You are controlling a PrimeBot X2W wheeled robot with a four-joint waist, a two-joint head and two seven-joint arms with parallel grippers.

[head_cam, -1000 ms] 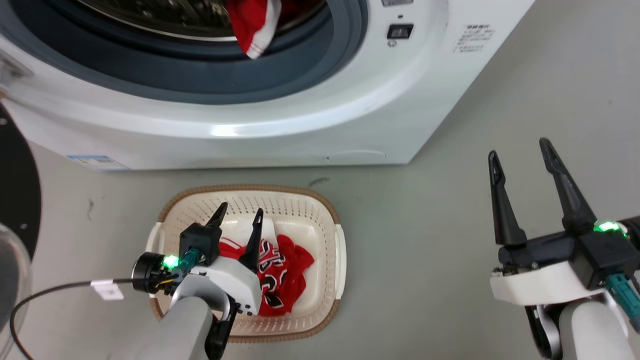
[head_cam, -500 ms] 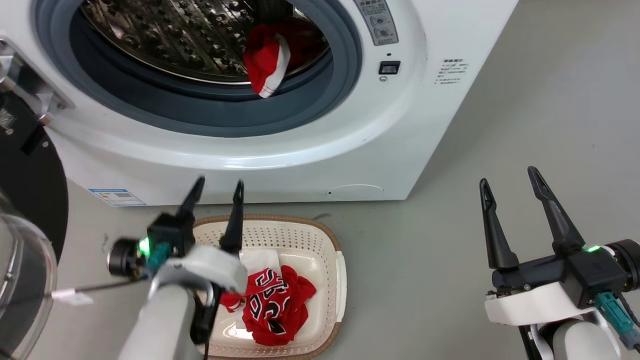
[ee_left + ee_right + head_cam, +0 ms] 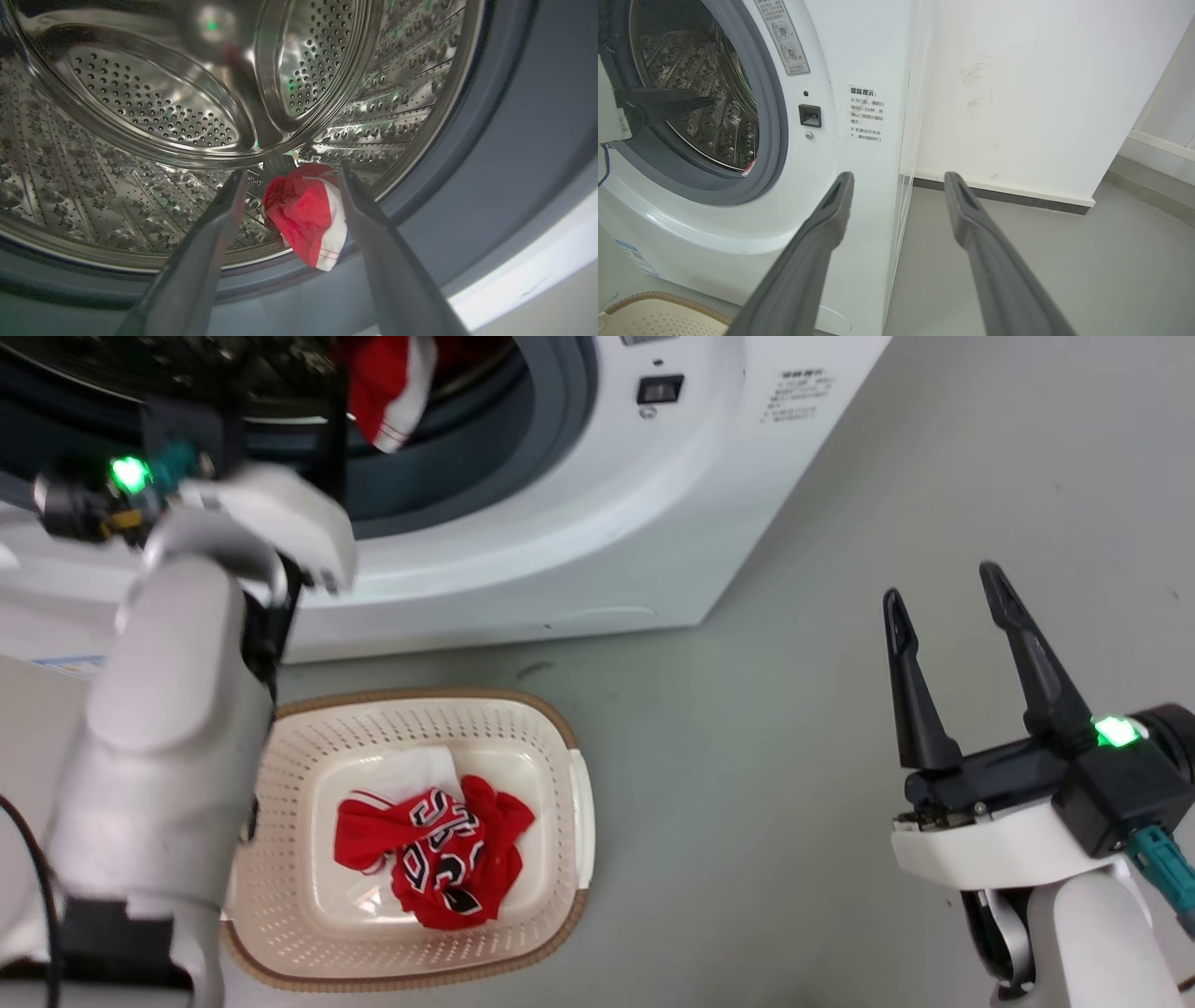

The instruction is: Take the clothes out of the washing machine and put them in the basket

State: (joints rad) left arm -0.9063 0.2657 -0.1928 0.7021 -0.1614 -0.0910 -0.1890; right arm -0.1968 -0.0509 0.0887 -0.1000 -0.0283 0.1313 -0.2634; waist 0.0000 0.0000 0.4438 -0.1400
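The plain red garment (image 3: 306,212) hangs over the lip of the drum (image 3: 140,116) at its 5 o'clock, between the spread fingers of the left claw (image 3: 293,170). The lettered jersey (image 3: 434,845) lies in the basket (image 3: 420,723) at 6 o'clock of the washing machine (image 3: 560,523). The right claw (image 3: 940,583), spread and empty, hovers at the basket's 3 o'clock.

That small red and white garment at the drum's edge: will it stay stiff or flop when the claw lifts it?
Probably floppy: the red garment droops in folds over the grey ring. Likely light: it looks small beside the left claw.
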